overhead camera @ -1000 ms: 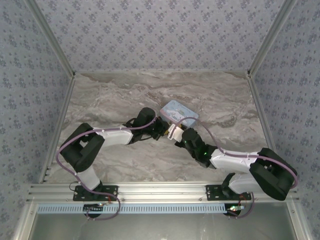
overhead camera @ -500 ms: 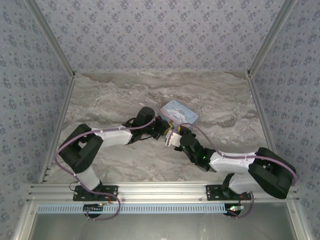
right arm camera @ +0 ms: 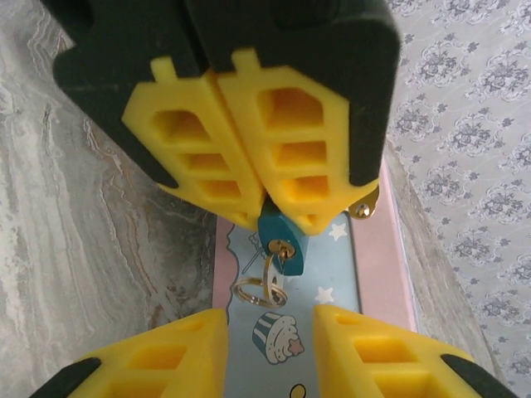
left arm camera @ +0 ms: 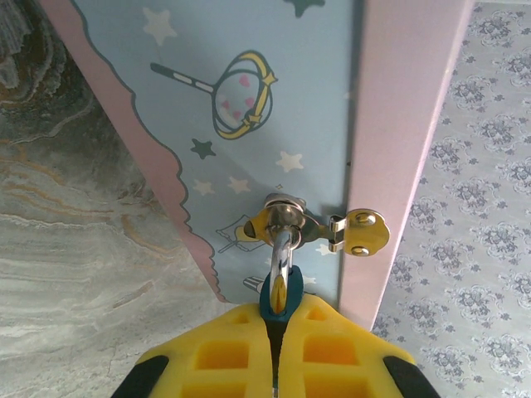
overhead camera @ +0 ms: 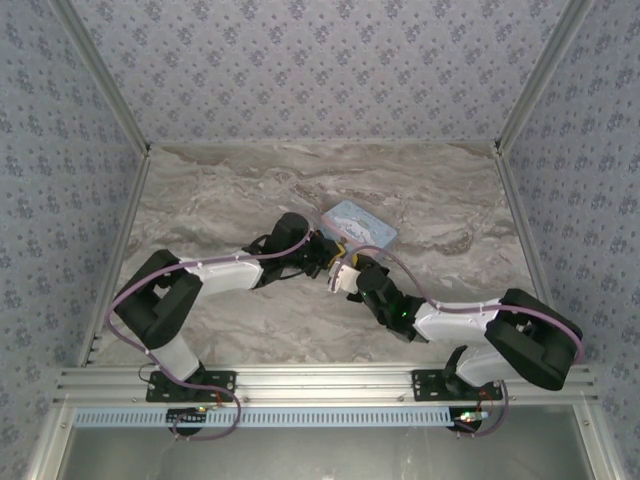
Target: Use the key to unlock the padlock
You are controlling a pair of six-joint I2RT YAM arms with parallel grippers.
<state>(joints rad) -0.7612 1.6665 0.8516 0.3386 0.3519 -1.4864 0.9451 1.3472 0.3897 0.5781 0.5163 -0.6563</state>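
Two pairs of yellow fingers meet at the tin (overhead camera: 358, 225), a pale blue rectangular cartoon tin with pink edges that lies on the marble bench (overhead camera: 220, 200). From overhead we see both arms reach to its near-left corner.

The left fingers (left arm camera: 224, 356) are clenched on the padlock (left arm camera: 276, 297), pinching its small blue body between their tips. From that body the silvery shackle (left arm camera: 282, 249) comes out of the fingers and passes through the brass staple (left arm camera: 286, 217) on the tin's face, so the padlock is hooked on the tin's fastening. Just beside the staple, on the tin's pink band, sits a brass hasp plate (left arm camera: 362, 232) with two rivets.

In the right wrist view we look along the tin's front side and find the padlock poking out below the clenched left fingers, its free end toward us. A brass spot marks that end. A thin brass key ring (right arm camera: 257, 292) dangles from it against the tin's front side, above a printed cupcake (right arm camera: 286, 340). We cannot tell whether a key blade sits in the lock, since the part at the keyhole is too small to read.

The right fingers (right arm camera: 178, 352) are partly open, grasping nothing. They hover before the tin's front side just short of the ring, one to each side of it and apart from the padlock.
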